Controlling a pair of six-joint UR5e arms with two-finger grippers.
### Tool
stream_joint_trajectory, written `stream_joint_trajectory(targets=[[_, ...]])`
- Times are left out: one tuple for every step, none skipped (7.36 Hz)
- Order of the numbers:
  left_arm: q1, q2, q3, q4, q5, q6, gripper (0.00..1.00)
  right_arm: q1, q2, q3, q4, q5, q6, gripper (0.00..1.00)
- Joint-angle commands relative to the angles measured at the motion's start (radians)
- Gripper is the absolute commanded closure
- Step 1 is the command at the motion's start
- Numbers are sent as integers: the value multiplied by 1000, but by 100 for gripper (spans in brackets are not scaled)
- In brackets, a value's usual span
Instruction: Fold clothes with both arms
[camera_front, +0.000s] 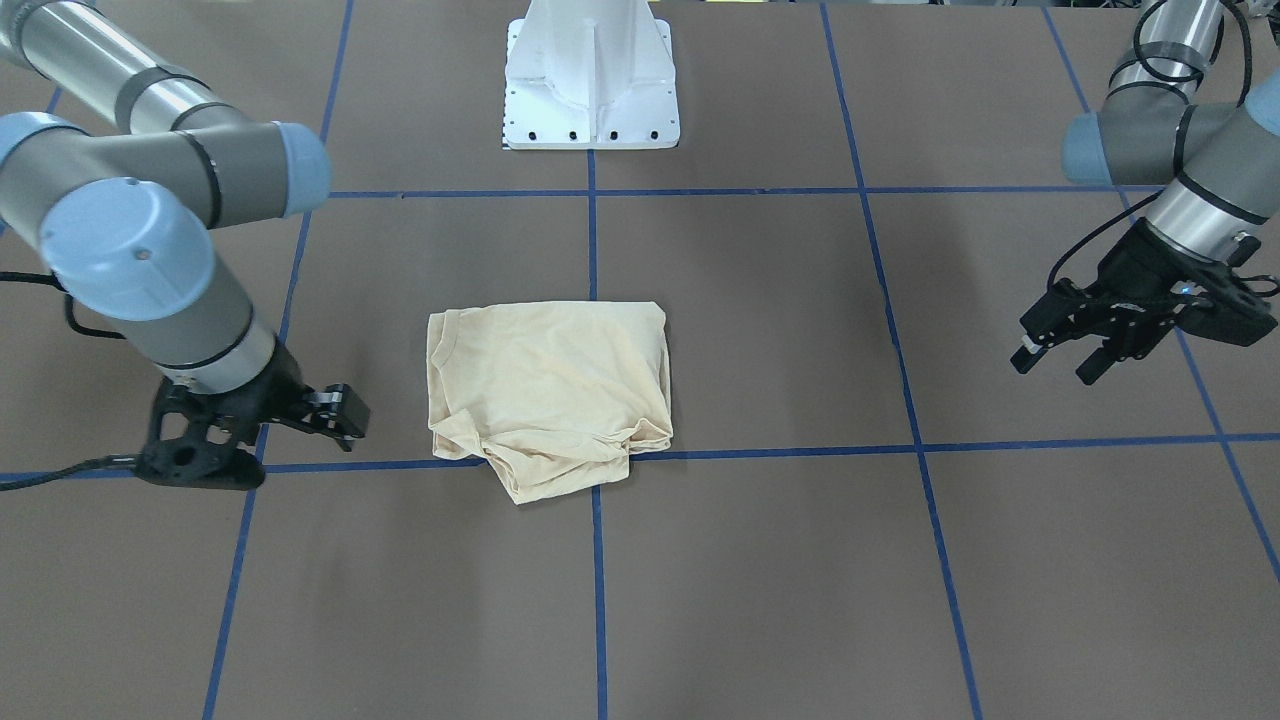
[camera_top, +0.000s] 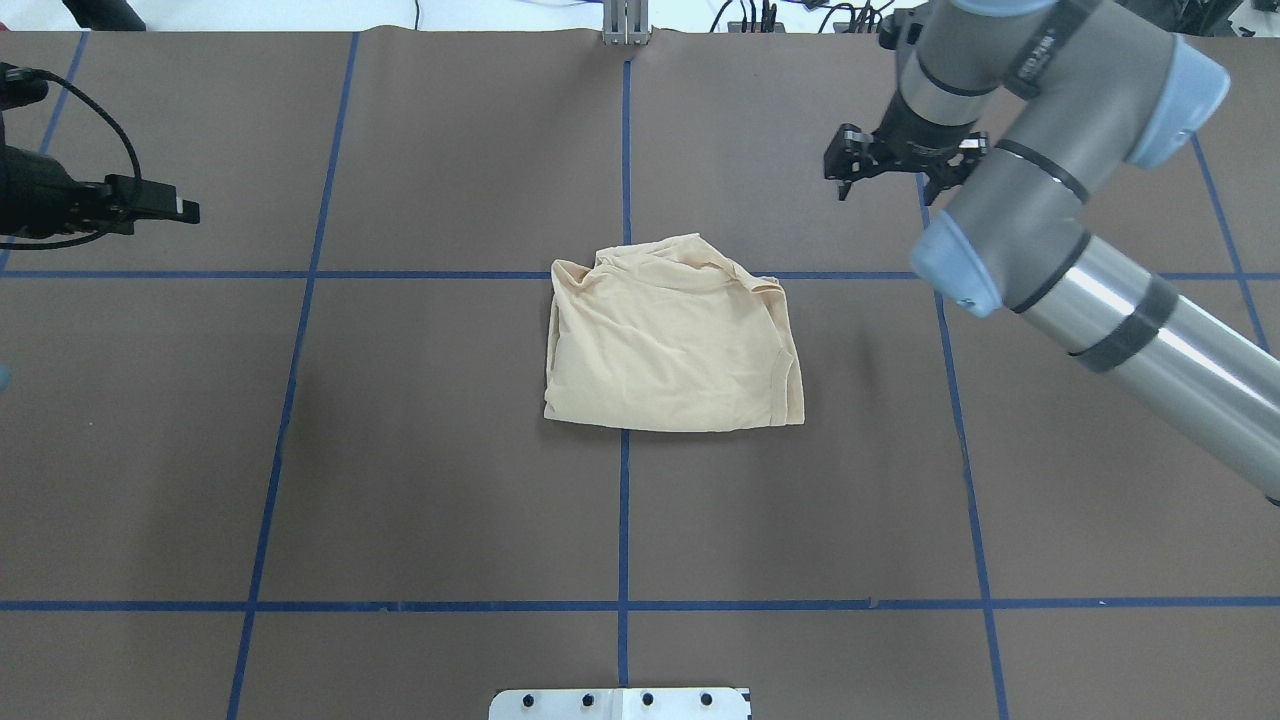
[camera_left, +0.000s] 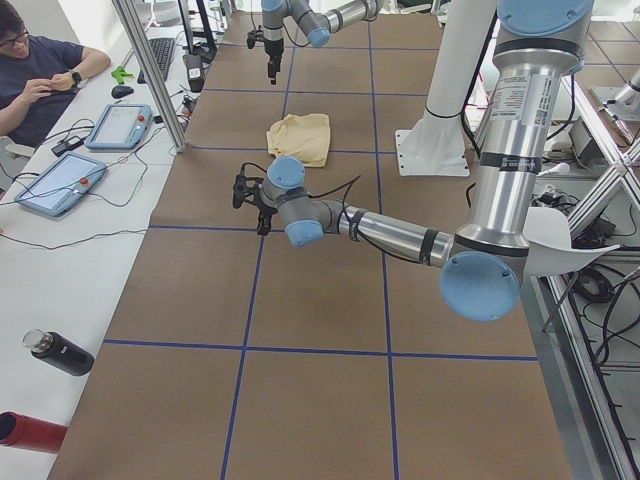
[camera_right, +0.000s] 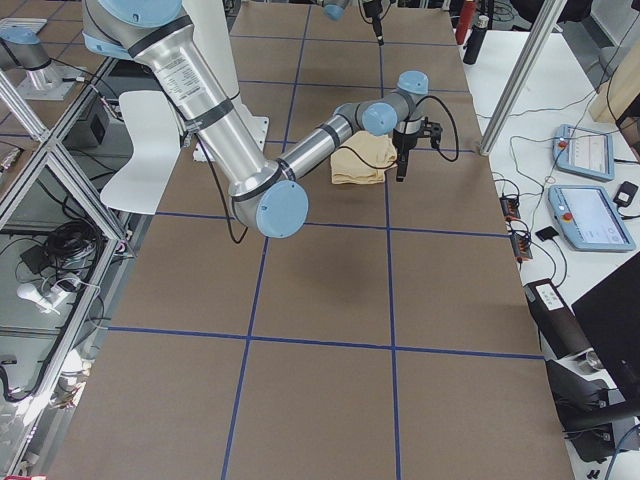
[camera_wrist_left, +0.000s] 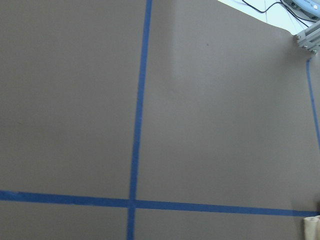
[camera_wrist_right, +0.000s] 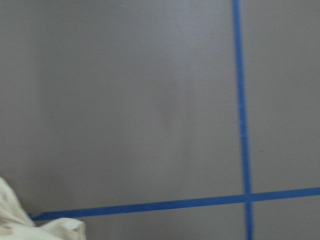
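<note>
Overhead exterior shows you the T-shirt (camera_top: 670, 340) lying left of the nearer right claw (camera_top: 888, 172); its grip is open.

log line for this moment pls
shirt folded, mid-table | left gripper open, away from shirt | right gripper near shirt, not touching, jaws open

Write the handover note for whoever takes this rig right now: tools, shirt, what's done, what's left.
Left tool: open, empty, off to one side of the T-shirt, not touching it.
Right tool: open, empty, on the other side, also apart from it.
T-shirt: at the middle of the table, over a crossing of the blue tape lines, folded into a compact rough rectangle; print not showing.
Done: the folding looks largely complete.
Left: the edge farthest from the robot is bunched; probably smooth it, otherwise little remains.
</note>
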Motion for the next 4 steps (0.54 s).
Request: stream_joint_trajectory(targets=[[-114,81,38,10,1,285,0,143,-215,102,-2,69,-359,0],[-156,84,74,10,4,394,0,224,-284,102,-2,128,-478,0],[-192,86,95,10,-1,406,0,285,-344,95,-2,146,-615,0],[-220,86,104,11,-4,440,0,348,-385,93,-7,147,-686,0]])
